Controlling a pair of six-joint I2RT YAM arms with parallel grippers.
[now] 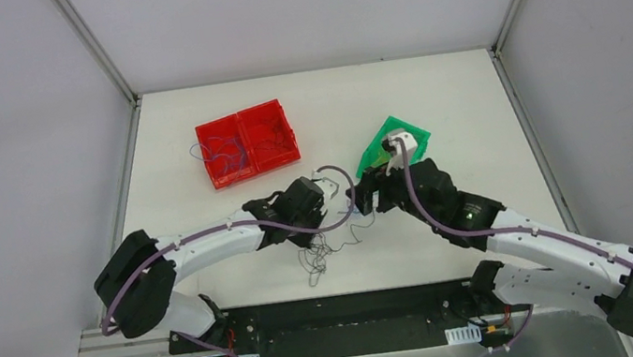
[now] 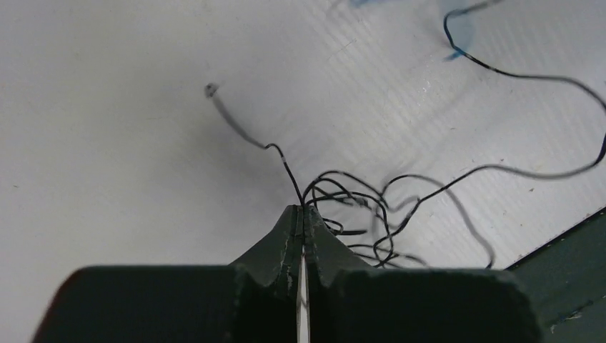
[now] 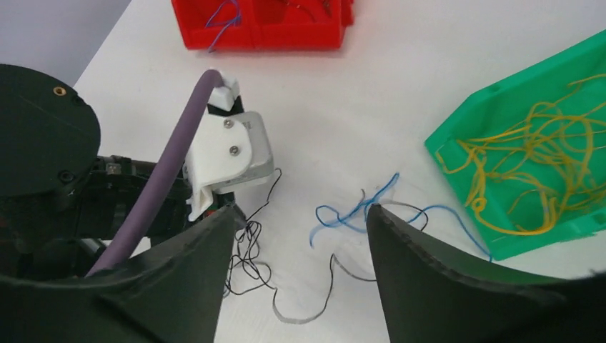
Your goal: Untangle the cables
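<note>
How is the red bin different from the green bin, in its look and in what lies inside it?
The red bin has two compartments; the green bin shows only one. The red bin holds a few blue wires in one compartment; the green bin holds many yellow wires. Both are open plastic bins on the white table, with thin wires inside.

Colours: black wires (image 2: 350, 196), blue wire (image 3: 379, 191), yellow wires (image 3: 529, 143); green bin (image 3: 543, 239), red bin (image 3: 264, 36), white table (image 3: 371, 107).

The left arm (image 1: 209, 242) and right arm (image 1: 550, 248) have white links, black joints, a thick purple cable (image 3: 164, 179) each, dark fingers (image 3: 443, 286)
</note>
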